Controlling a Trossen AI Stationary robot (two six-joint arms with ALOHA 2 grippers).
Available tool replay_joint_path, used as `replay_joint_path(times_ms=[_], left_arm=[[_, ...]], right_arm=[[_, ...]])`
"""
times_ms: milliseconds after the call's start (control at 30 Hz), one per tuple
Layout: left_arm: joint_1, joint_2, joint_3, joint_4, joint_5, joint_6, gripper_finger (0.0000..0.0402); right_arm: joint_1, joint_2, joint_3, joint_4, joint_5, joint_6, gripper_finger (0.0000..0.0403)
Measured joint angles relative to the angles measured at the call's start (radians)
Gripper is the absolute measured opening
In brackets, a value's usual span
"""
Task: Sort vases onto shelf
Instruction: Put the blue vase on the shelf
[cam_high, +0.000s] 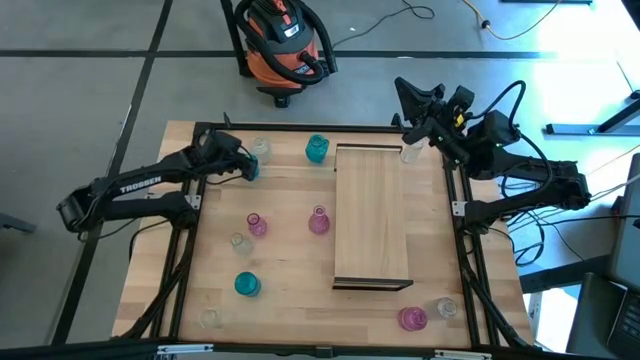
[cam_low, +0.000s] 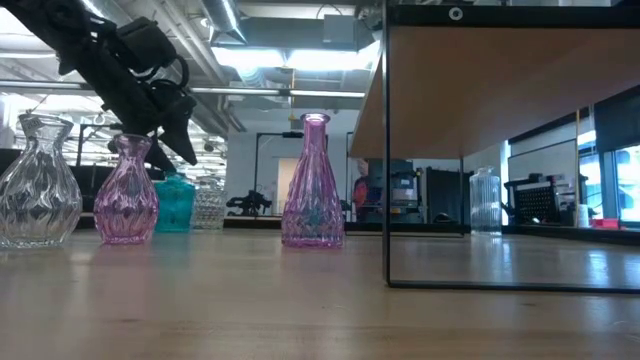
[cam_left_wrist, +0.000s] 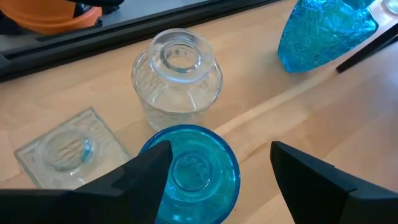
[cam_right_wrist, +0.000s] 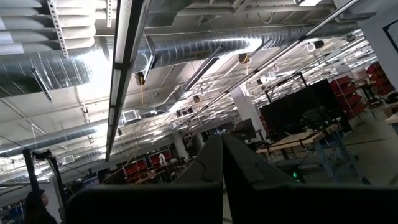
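Beyond the far edge of the surface (cam_high: 290, 300) we see an orange and black shop vacuum (cam_high: 282, 45) standing on the grey floor (cam_high: 90, 80), with a cable (cam_high: 400, 15) trailing off to its right. In the room behind we make out silver ceiling ducts (cam_right_wrist: 205, 46), red shelving (cam_right_wrist: 140, 169), and a person (cam_right_wrist: 36, 208) at the edge.
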Motion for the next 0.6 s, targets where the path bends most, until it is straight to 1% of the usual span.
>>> replay_joint_path(times_ms=[200, 367, 600], left_arm=[[0.000, -0.069, -0.002, -0.043, 0.006, -0.013, 0.0272], [0.000, -0.119, -0.003, -0.123, -0.048, -0.011, 0.0272], [0.000, -0.160, -0.004, -0.144, -0.076, -0.026, 0.0272]], right_arm=[[0.000, 0.000, 0.000, 0.000, 0.000, 0.000, 0.0001], [0.000, 0.000, 0.000, -0.002, 0.000, 0.000, 0.0001], [0.000, 0.000, 0.000, -0.019, 0.000, 0.006, 0.0001]])
